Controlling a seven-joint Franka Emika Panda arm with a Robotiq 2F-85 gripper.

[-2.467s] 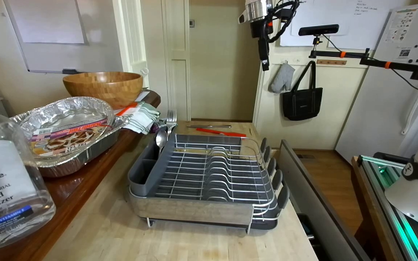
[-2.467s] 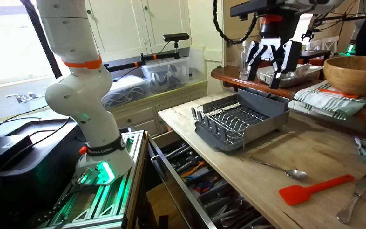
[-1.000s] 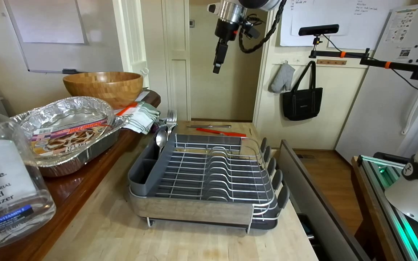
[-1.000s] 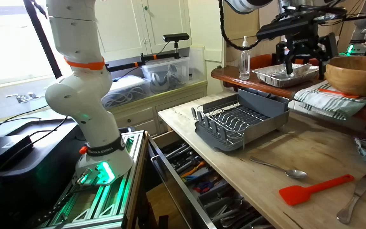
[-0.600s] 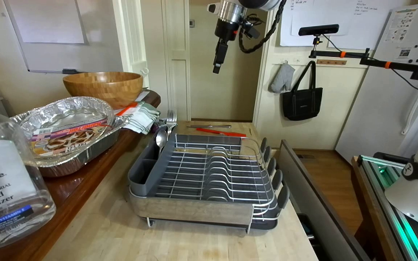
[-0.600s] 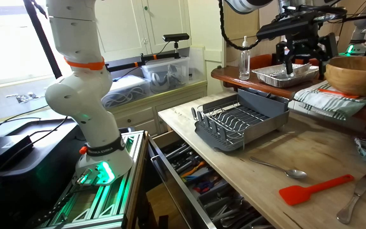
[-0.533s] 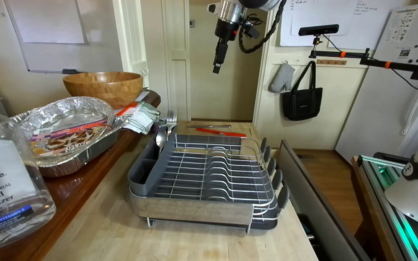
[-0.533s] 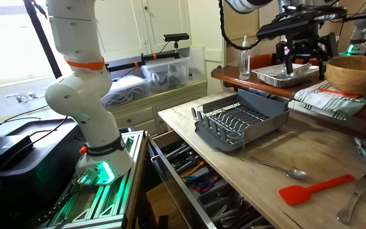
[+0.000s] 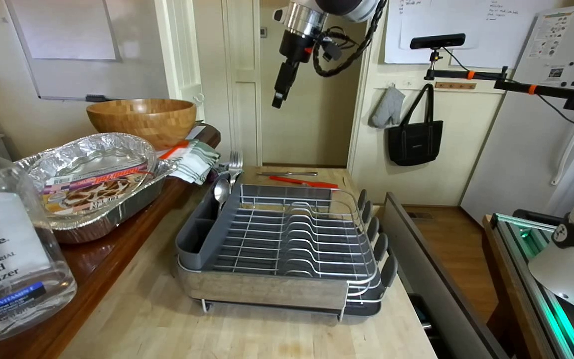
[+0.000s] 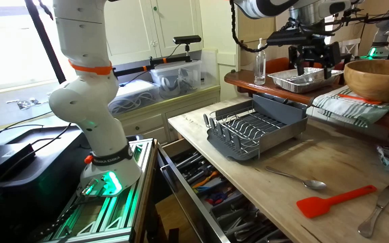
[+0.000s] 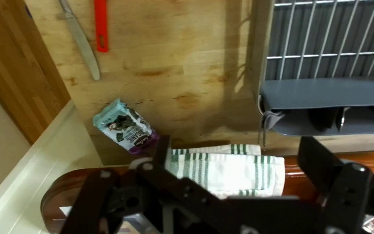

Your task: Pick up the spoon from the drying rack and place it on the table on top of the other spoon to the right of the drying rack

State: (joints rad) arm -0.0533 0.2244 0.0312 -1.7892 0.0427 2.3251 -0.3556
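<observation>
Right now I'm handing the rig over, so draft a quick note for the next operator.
Gripper: open, holding nothing, raised clear of the drying rack.
Caddy spoon: bowl end up in the rack's grey cutlery caddy.
Countertop spoon: lying on the butcher-block countertop, between the drying rack and the red spatula.
Done: no pick yet.
Left: grasp the caddy spoon, lift it out, lay it on top of the countertop spoon.

I see a silvery spoon point(image 9: 221, 190) standing bowl-up in the grey side holder point(image 9: 196, 254) of the wire rack point(image 9: 267, 290), which sits on the pale wooden table point(image 10: 343, 152); a second spoon point(image 10: 313, 184) lies flat there, near the rack, handle end closer to it
</observation>
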